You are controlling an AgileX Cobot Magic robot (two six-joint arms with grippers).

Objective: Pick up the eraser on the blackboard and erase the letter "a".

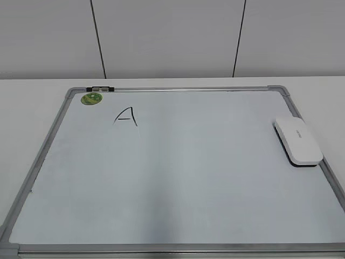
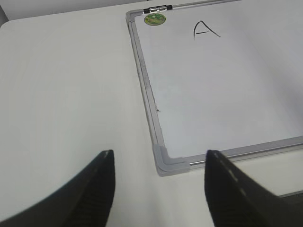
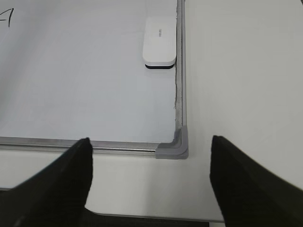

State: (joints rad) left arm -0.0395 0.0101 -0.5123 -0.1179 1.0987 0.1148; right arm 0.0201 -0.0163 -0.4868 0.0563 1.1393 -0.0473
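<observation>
- Left gripper [image 2: 158,187], black fingers, spread wide and holding nothing; hangs over the bare off-white table [image 2: 66,85] just outside the near-left grey corner cap [image 2: 169,163] of the board.
- Right gripper [image 3: 150,182], black fingers, likewise spread and holding nothing; sits above the table edge, short of the near-right grey corner cap [image 3: 174,147].
- Neither gripper shows in the exterior view.
- Large white dry-erase blackboard with silver-grey metal frame [image 1: 172,249] lies flat on the table and fills most of the exterior view.
- White rounded-rectangular plastic eraser with dark felt underside [image 1: 297,141] rests on the board surface against the right frame rail, roughly midway along that side; small grey lettering on top, too small to read. Well apart from both grippers.
- Handwritten letter in thin black marker [image 1: 125,115] in the far-left part of the board; the strokes read as an angular capital "A". Far from the eraser.
- Round green sticker [image 1: 91,99] just beyond and left of the letter, near the far-left corner.
- Small dark clip [image 1: 100,88] on the far frame rail, just above the sticker.
- Pale panelled wall [image 1: 172,38] with dark vertical seams behind the table.
</observation>
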